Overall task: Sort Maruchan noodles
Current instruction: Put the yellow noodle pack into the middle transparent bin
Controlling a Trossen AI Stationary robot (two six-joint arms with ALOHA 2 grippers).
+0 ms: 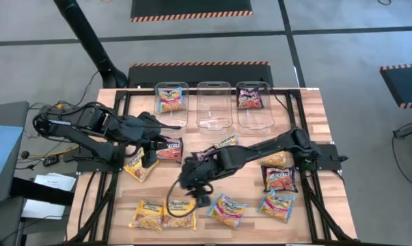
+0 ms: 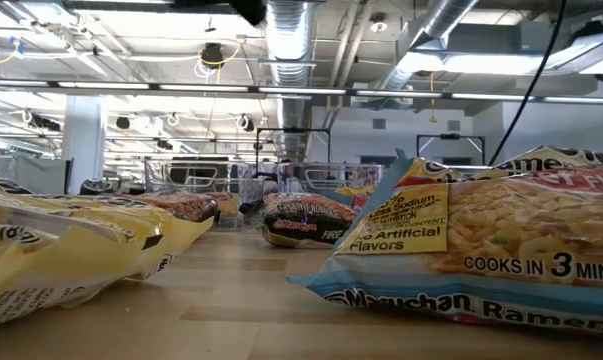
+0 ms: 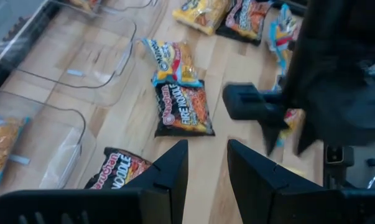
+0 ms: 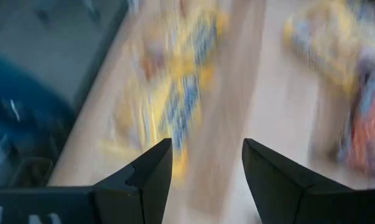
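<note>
Wooden worktop (image 1: 308, 109) w/ Maruchan noodles (image 1: 226, 208) scattered, two binned; right gripper (image 1: 192, 193), fingers open and empty, should center over front yellow packet (image 1: 181, 212) before closing; left gripper (image 1: 151, 152) part-open, empty.

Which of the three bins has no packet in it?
The middle bin. The left bin holds a light packet and the right bin a dark packet; the middle one shows only clear plastic.

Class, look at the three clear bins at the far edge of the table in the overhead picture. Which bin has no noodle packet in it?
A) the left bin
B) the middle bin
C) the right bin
B: the middle bin shows only clear plastic, while the left bin holds a light packet and the right bin holds a dark packet.
</note>
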